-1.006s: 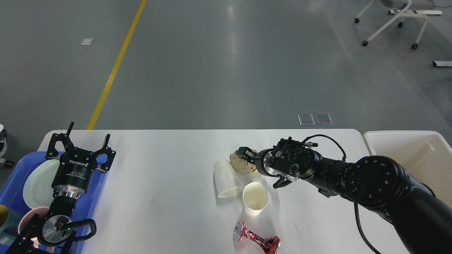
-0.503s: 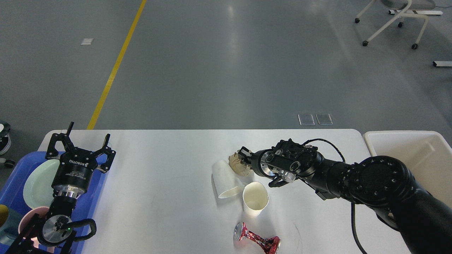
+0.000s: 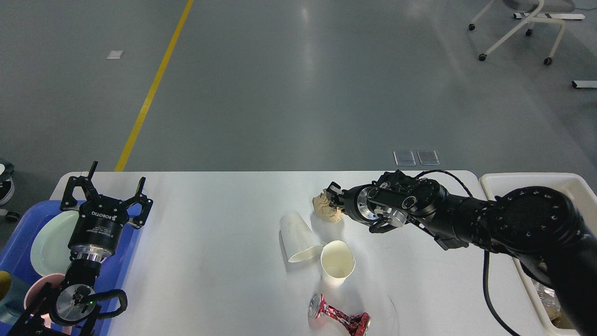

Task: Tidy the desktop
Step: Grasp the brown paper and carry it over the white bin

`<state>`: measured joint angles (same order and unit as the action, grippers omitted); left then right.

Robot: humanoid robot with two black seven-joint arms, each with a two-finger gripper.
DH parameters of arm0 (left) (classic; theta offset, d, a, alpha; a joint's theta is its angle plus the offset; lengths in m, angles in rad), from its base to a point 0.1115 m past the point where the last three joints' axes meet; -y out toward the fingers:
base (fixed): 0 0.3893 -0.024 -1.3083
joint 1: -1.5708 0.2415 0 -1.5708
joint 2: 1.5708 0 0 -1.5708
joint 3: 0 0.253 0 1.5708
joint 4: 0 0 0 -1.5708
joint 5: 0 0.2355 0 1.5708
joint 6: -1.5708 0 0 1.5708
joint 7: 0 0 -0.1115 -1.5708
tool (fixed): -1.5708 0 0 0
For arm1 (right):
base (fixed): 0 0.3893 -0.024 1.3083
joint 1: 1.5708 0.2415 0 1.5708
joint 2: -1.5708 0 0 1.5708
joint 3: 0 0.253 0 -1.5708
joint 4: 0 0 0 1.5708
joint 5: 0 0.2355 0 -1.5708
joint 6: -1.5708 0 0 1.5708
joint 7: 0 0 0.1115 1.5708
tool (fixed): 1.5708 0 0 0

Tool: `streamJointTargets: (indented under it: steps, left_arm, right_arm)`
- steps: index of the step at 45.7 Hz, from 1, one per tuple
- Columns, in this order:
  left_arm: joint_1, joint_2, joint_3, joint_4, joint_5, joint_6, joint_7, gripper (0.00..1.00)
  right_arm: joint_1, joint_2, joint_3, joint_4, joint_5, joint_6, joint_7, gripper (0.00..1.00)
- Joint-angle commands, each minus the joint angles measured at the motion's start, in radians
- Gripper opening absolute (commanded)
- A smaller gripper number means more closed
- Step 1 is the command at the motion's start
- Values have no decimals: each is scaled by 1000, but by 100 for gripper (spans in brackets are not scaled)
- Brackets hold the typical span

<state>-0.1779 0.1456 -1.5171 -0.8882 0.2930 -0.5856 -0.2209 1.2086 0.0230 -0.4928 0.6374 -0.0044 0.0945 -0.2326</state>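
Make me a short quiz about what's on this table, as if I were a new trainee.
1. True or false: both paper cups stand upright.
2. What does the right tool grip?
A. crushed red can
B. crumpled brown paper ball
C. pale green plate
3. Fill in: the left tool hovers open over the blue ____.

Key
1. False. One paper cup lies on its side on the desktop; the other is upright.
2. B, the crumpled brown paper ball. The crushed red can lies untouched.
3. tray

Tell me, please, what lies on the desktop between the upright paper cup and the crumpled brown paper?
In the head view, only bare desktop separates the upright paper cup from the crumpled brown paper.
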Motion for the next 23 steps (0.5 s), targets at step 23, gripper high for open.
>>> streamJointTargets:
  steps: [23]
  left_arm:
    - [0,0,0,0,0,0,2,96]
  right_arm:
    - [810,-281,-515,775,3,275,-44,0]
